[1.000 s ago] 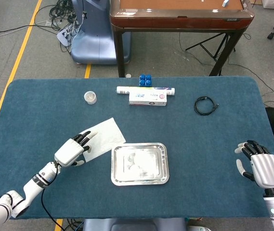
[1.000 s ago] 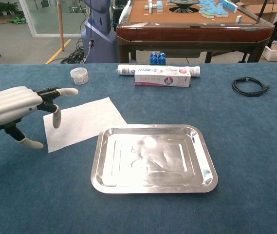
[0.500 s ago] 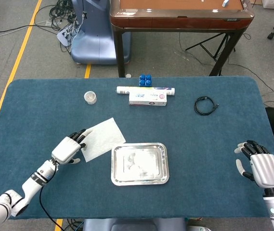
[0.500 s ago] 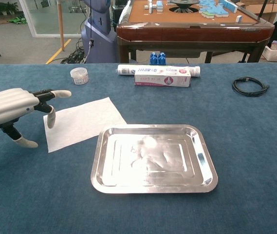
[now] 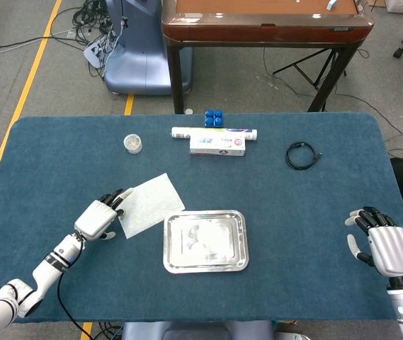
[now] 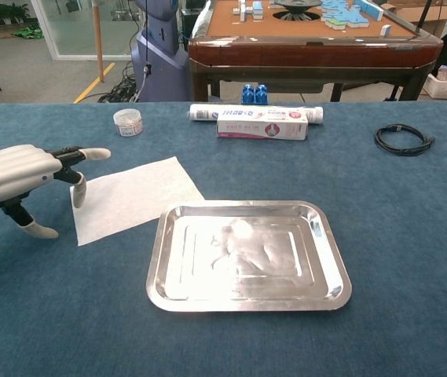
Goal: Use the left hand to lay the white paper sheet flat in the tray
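The white paper sheet lies flat on the blue tabletop, just left of the empty silver tray. My left hand hovers at the sheet's left edge, fingers spread and holding nothing; its fingertips reach over the sheet's left corner. Whether they touch the paper I cannot tell. My right hand stays open near the table's right front edge, far from the tray, and shows only in the head view.
Along the far side lie a toothpaste box and tube, blue blocks, a small round jar and a coiled black cable. A wooden table stands behind.
My left hand has drawn back to the left, from over the sheet's left part to its left edge. Sheet, tray and right hand have not moved.
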